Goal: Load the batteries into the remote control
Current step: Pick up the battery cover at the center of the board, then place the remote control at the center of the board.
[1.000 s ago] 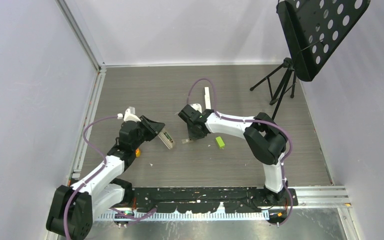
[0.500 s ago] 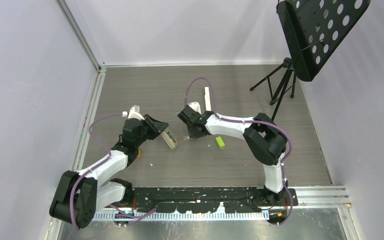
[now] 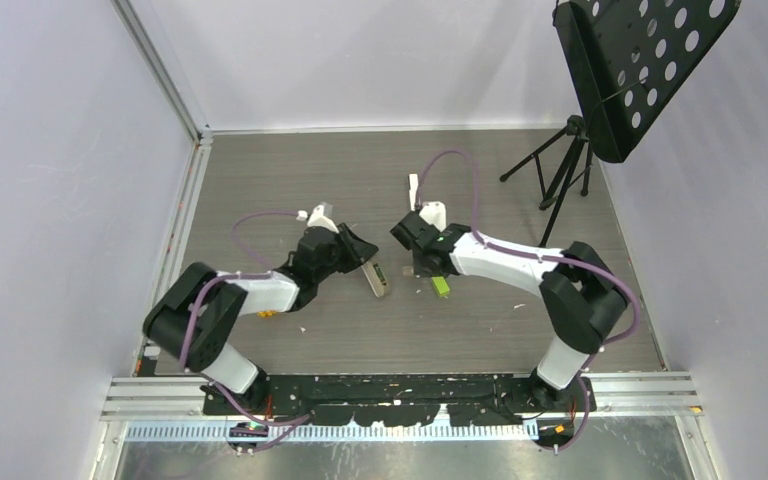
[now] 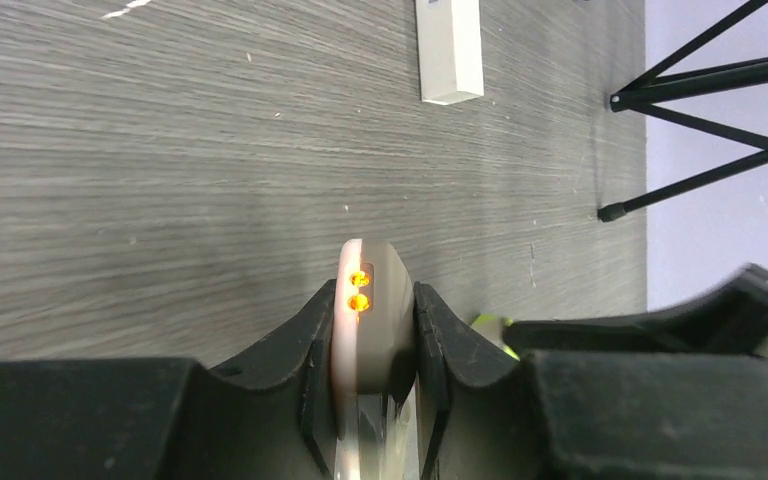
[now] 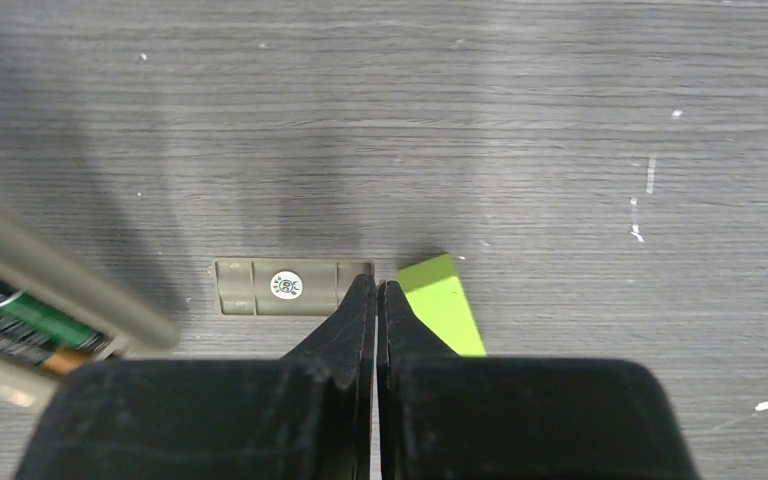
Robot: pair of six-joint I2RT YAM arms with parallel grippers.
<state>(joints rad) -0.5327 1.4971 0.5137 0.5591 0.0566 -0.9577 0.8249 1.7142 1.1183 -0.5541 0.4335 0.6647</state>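
Observation:
My left gripper (image 4: 372, 300) is shut on the beige remote control (image 4: 378, 315), gripping its two long sides; two orange lights glow at its end. From above, the remote (image 3: 380, 281) sticks out toward the front of the table. In the right wrist view its open compartment holds a green-and-black battery (image 5: 28, 325). The right gripper (image 5: 376, 290) is shut on the end of the loose beige battery cover (image 5: 290, 287), beside a bright green block (image 5: 444, 300).
A second, white remote (image 4: 450, 55) lies farther back on the table (image 3: 290, 180). A black tripod (image 3: 560, 175) with a perforated stand top (image 3: 640, 60) occupies the back right corner. Purple walls enclose the table on three sides.
Both arms have swung right. The left one carried the remote along with it. The right gripper has shut and now sits beside the green block.

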